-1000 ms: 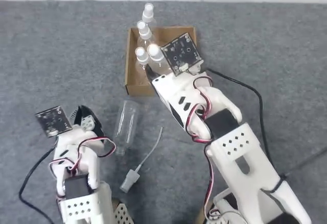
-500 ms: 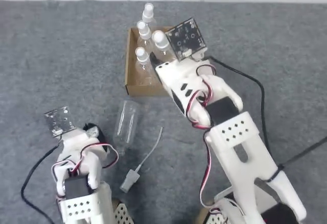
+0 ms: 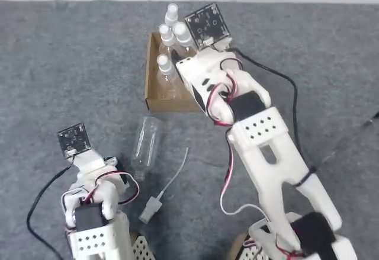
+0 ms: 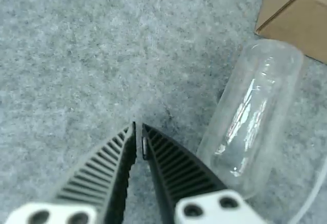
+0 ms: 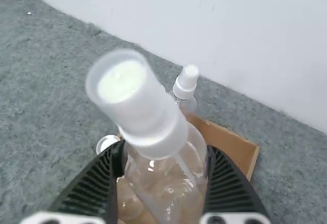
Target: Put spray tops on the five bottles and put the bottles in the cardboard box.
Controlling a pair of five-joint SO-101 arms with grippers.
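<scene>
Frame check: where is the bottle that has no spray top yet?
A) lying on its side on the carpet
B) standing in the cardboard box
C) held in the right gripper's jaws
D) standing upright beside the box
A: the open bottle lies on its side on the carpet, outside the cardboard box, with the loose spray top near it. The right gripper holds a capped bottle.

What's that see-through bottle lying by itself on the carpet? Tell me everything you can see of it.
The bottle is clear, looks like plastic and seems empty, with no spray top on it. It lies on its side on the grey carpet, rounded base toward the cardboard box. A loose spray top lies near its other end, apart from it. The left pincer sits beside it, shut, not touching.
</scene>
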